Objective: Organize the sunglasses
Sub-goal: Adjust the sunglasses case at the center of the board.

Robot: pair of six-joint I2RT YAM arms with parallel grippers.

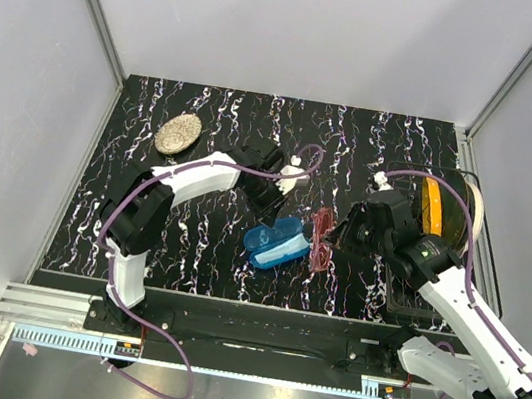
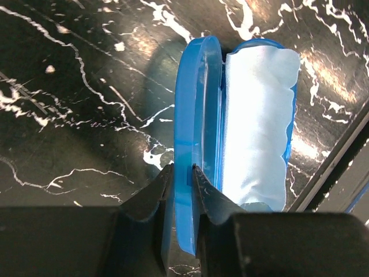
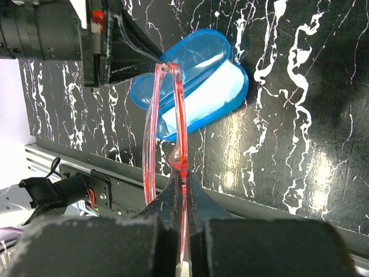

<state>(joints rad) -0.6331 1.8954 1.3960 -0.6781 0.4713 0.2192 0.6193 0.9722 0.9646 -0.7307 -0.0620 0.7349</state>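
The open blue case (image 1: pixel 275 243) lies at the table's middle front with a light blue cloth (image 2: pixel 256 121) in its tray. My left gripper (image 2: pixel 183 173) is shut on the raised lid (image 2: pixel 199 104), one finger on each face of it; from above this gripper (image 1: pixel 276 201) sits just behind the case. The red-framed sunglasses (image 3: pixel 167 115) hang edge-on in my right gripper (image 3: pixel 185 182), which is shut on the frame. They are held just right of the case (image 3: pixel 196 57), above the table; from overhead the sunglasses (image 1: pixel 321 239) are between the case and the right gripper (image 1: pixel 336 239).
An oval patterned object (image 1: pixel 177 133) lies at the back left. A black rack holding an orange disc (image 1: pixel 432 208) and a pale plate stands at the right edge. The table's front edge (image 3: pixel 277 202) runs close below the sunglasses.
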